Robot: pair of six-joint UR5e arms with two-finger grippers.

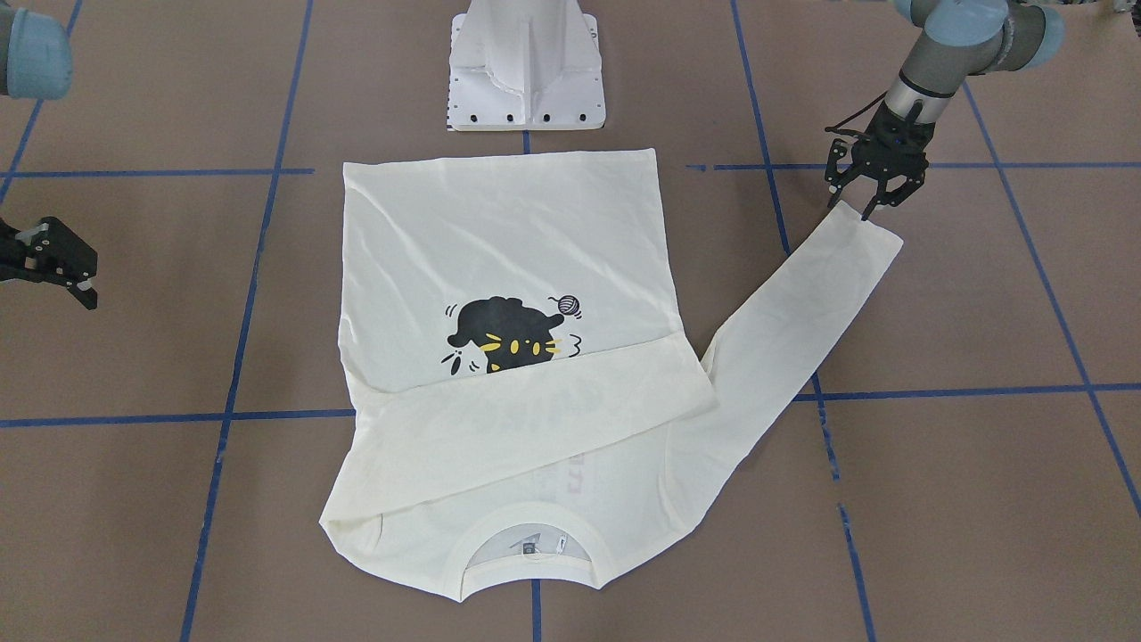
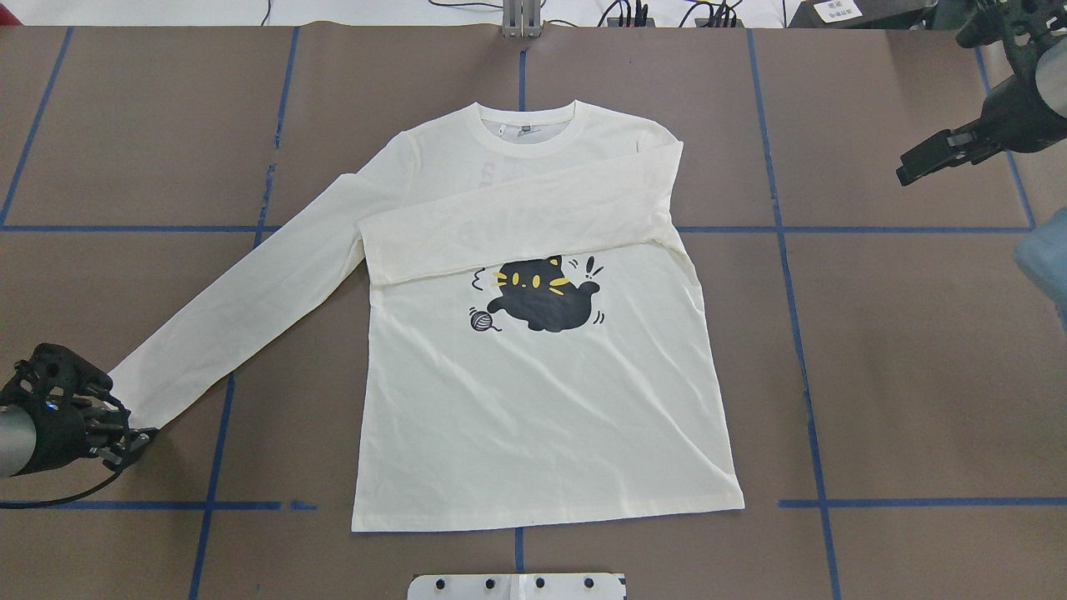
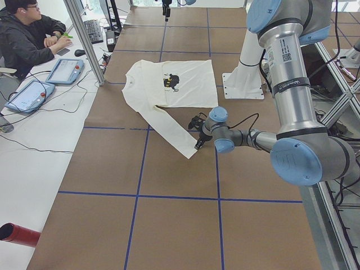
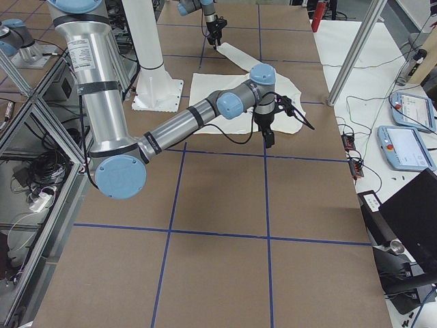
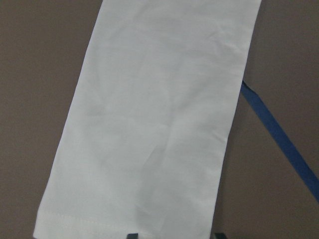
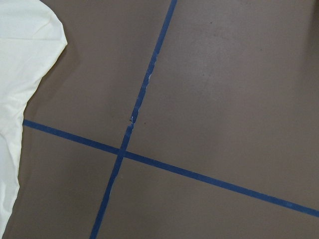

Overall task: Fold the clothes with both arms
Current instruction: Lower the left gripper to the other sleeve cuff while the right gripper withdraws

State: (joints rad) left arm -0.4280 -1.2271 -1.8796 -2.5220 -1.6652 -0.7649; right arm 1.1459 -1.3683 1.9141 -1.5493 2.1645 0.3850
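Observation:
The cream long-sleeved T-shirt (image 1: 508, 241) lies flat on the brown table, cat print up (image 2: 542, 400). One sleeve (image 2: 525, 225) is folded across the chest and leaves faint lettering showing near the collar. The other sleeve (image 2: 233, 317) stretches out diagonally towards my left gripper (image 2: 125, 442). That gripper (image 1: 869, 201) is half open and closing, low over the sleeve's cuff (image 5: 124, 219), with its fingertips astride the cuff's edge. My right gripper (image 2: 925, 158) is open and empty, off the shirt on its other side (image 1: 62, 267). Its wrist view shows only the shirt's edge (image 6: 20, 74) and bare table.
The white pedestal base (image 1: 526, 80) stands beyond the shirt's hem. Blue tape lines (image 6: 144, 94) cross the brown table. A seated operator (image 3: 28, 34) and teach pendants (image 3: 62, 70) are on a side table past the shirt's collar end.

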